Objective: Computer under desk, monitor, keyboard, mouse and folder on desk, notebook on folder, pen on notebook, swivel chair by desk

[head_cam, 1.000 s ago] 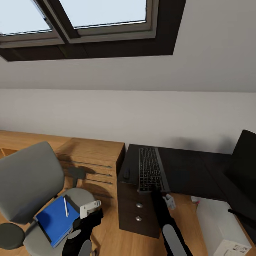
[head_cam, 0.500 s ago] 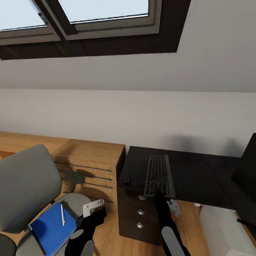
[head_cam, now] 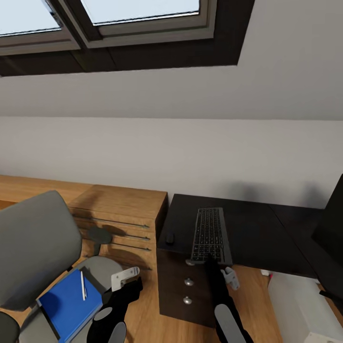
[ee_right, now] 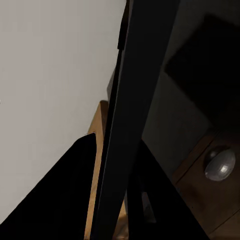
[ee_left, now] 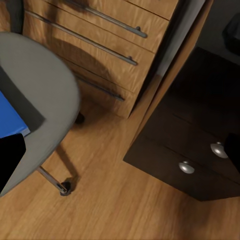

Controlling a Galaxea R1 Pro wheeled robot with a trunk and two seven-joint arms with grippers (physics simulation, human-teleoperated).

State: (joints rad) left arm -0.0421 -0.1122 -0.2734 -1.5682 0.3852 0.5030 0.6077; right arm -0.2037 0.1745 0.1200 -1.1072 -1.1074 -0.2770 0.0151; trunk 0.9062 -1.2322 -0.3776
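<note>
Keyboard (head_cam: 210, 235) overhangs the desk (head_cam: 257, 233) edge, its near end gripped by the right gripper (head_cam: 209, 261), apparently for sliding. Left gripper (head_cam: 125, 277): state unclear.

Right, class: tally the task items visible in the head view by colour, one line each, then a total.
Blue: 1, the folder
White: 2, the pen, the computer
Black or dark: 3, the keyboard, the mouse, the monitor
Total: 6
</note>
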